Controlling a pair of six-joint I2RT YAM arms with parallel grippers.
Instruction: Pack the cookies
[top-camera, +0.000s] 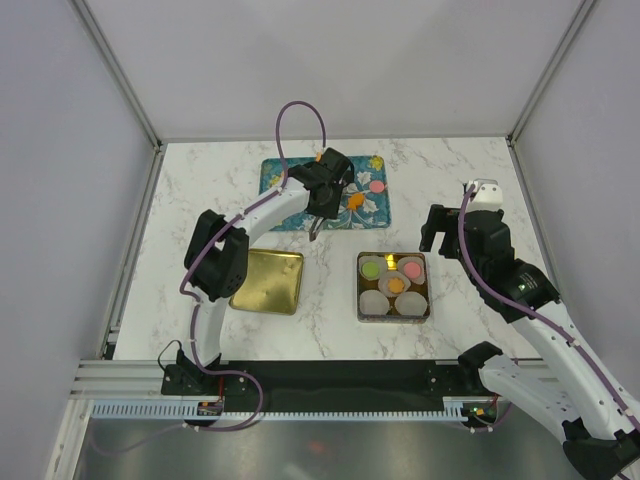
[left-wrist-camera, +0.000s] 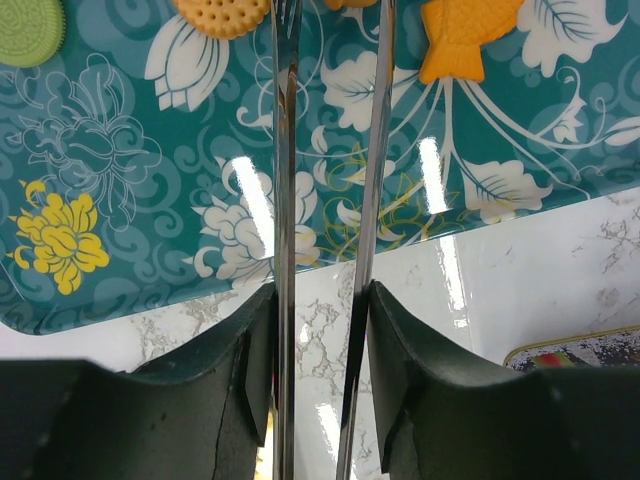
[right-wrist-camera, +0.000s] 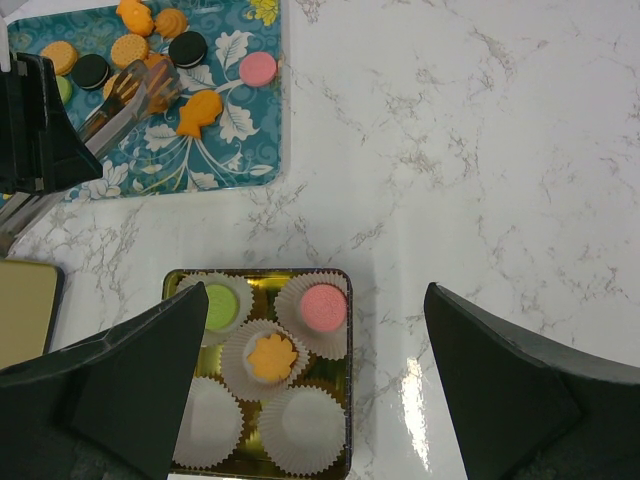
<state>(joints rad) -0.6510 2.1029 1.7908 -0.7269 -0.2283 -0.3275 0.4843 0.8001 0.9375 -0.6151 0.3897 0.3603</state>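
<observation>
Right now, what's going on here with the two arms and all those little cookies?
The left tool grips metal tongs, poised over the cookies on the patterned teal tray. The box nearby holds paper cups. Three have a cookie: green, pink and orange. The other cups in view are empty. The right tool hangs open above the table beside the box, holding nothing. A gold lid lies beside it.

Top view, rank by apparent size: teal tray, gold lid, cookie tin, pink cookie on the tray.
1. teal tray
2. gold lid and cookie tin: look alike, unranked
3. pink cookie, by far smallest
</observation>
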